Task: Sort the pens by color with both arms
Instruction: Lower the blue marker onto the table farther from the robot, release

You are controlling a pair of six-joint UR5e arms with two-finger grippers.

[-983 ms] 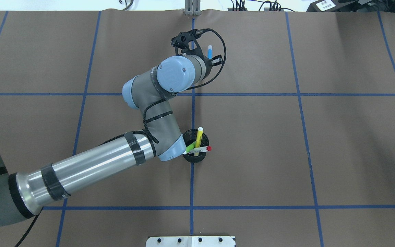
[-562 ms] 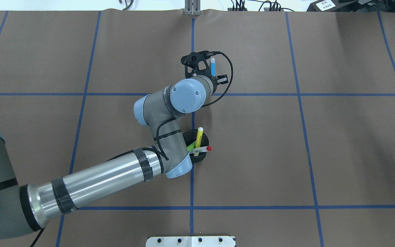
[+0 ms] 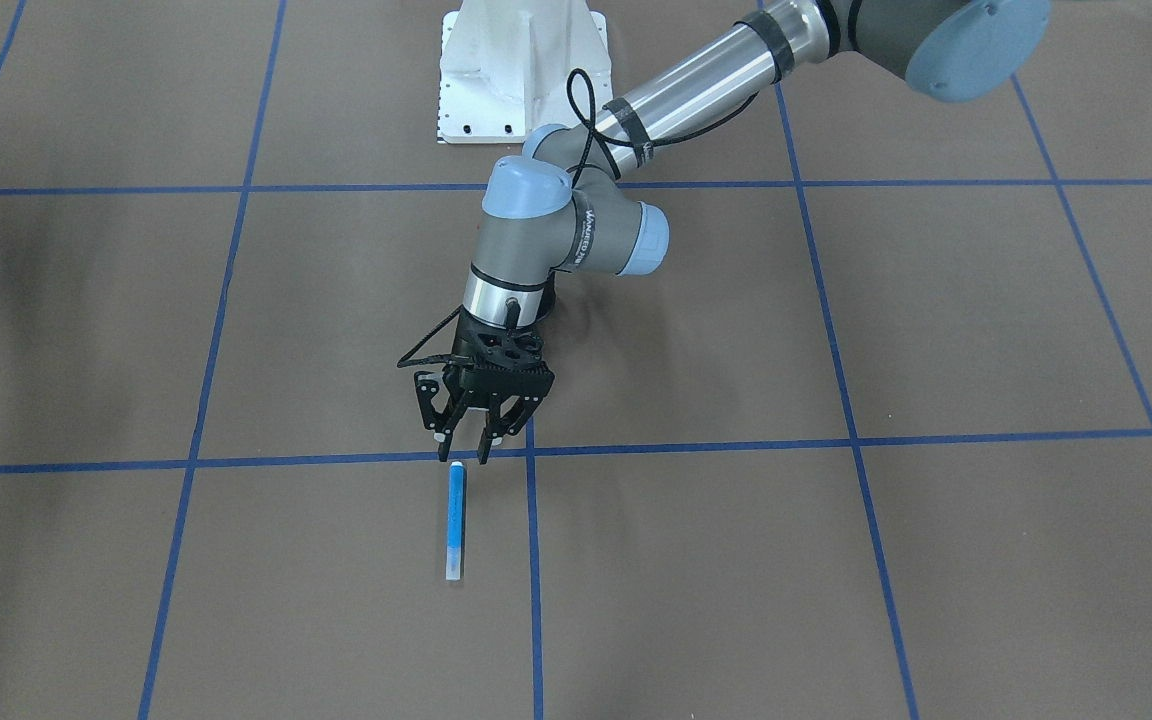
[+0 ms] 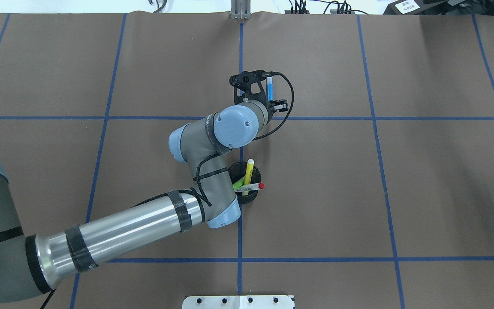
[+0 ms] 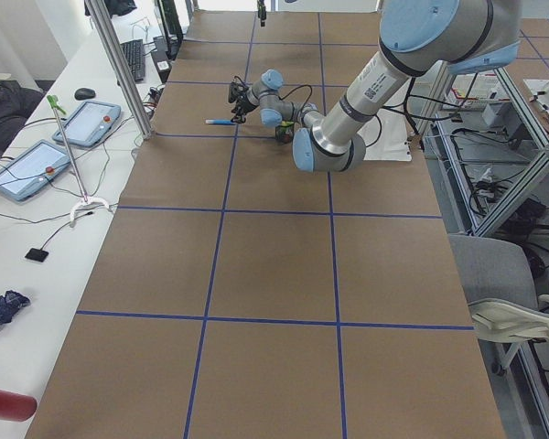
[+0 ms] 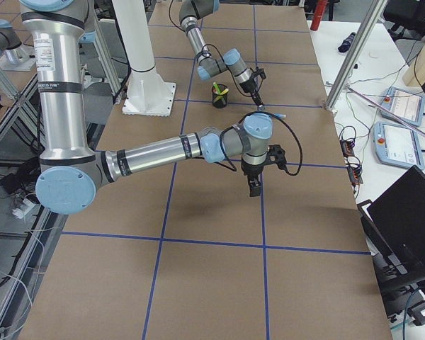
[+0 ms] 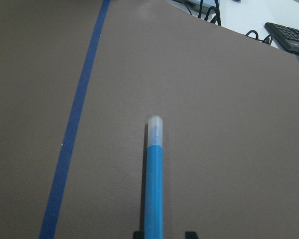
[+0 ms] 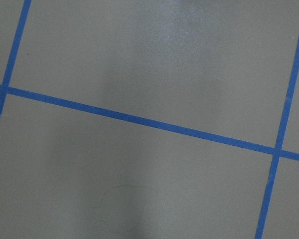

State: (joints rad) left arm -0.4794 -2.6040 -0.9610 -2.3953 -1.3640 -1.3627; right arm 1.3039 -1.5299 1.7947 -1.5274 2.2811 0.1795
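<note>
Overhead exterior: left end effector (image 3: pixel 466 446) now farther back along blue pen (image 4: pixel 269 89) (jaws apart, empty).

You're looking at 2 grey UR arms w/ light-blue joint caps. Left arm (image 4: pixel 131 223): polished silver tube, black tape bands at 2 spots, grey elbow & wrist housings, tiny screws on the round cap, white lettering on the wrist housing (unreadable). Black braided cable (image 4: pixel 292 93) runs along it & loops free by the wrist. Left tool (image 3: pixel 466 445): black skeletal frame w/ cut-out holes, thin linked fingers, small pale dots on the links. Right arm (image 6: pixel 149 152): same build, i.e. silver tube, black bands, blue caps, black cable loop at the wrist. Right tool (image 6: pixel 253 188): black, too small for you to get detail.
</note>
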